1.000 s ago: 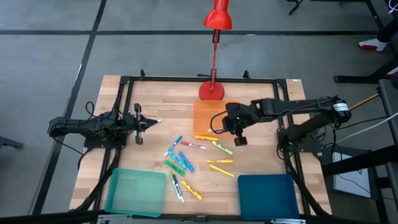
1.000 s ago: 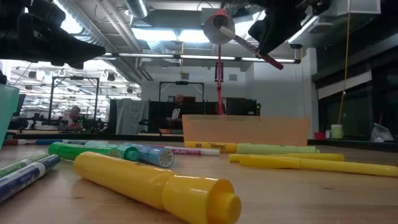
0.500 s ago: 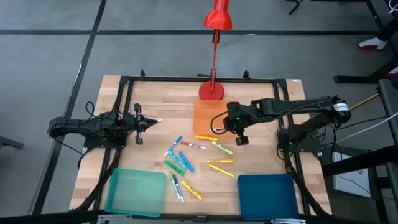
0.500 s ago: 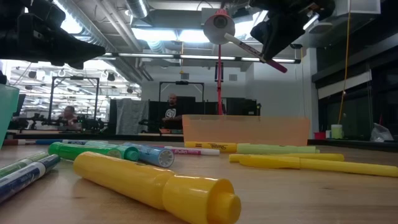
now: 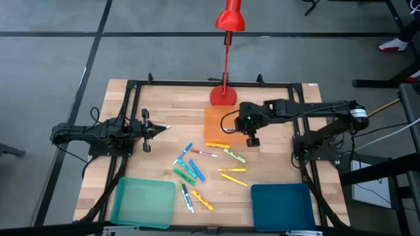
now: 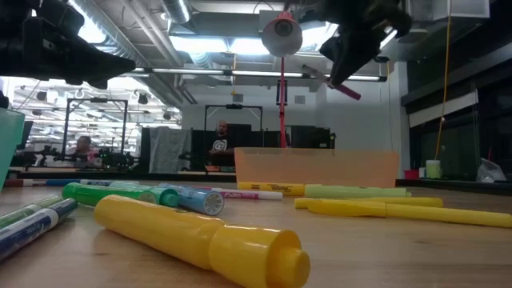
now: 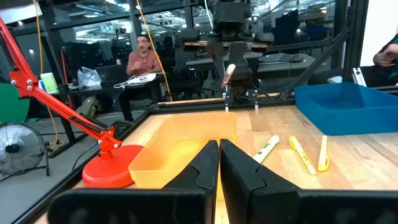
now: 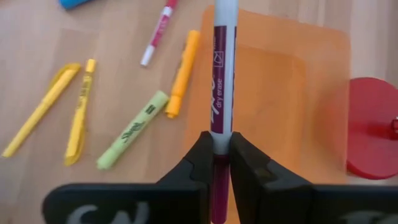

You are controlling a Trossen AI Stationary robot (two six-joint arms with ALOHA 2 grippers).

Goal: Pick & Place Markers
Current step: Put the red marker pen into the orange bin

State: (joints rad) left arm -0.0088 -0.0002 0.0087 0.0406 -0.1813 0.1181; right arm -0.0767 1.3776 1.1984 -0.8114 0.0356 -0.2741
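Observation:
My right gripper [image 5: 251, 139] hangs above the near right corner of the orange tray [image 5: 220, 121], shut on a white marker [image 8: 222, 74] with a magenta end. The low view shows that marker [image 6: 340, 86] high above the table. Several other markers [image 5: 193, 169] lie flat on the wood near the table's middle: yellow, green, blue, orange and pink-white. At the table's left side my left gripper [image 5: 164, 128] is shut and level, holding nothing. My right gripper pinches the marker between its two fingers [image 8: 200, 155] at the magenta part of its barrel [image 8: 219, 142]. The fingers slant down from the table's right side and lie across the marker. The white body reaches forward past the fingertips, lifted clear and slanted over the tray.
A red lamp base [image 5: 223, 96] stands just beyond the orange tray, its pole rising over it. A teal tray [image 5: 143, 202] sits at the near left and a blue tray [image 5: 281, 206] at the near right. A black frame [image 5: 131, 88] rims the table.
My right gripper has carried the marker toward the table's far edge, from over the loose markers to above the orange tray's near corner, staying shut on it. The marker stays clear of the table.

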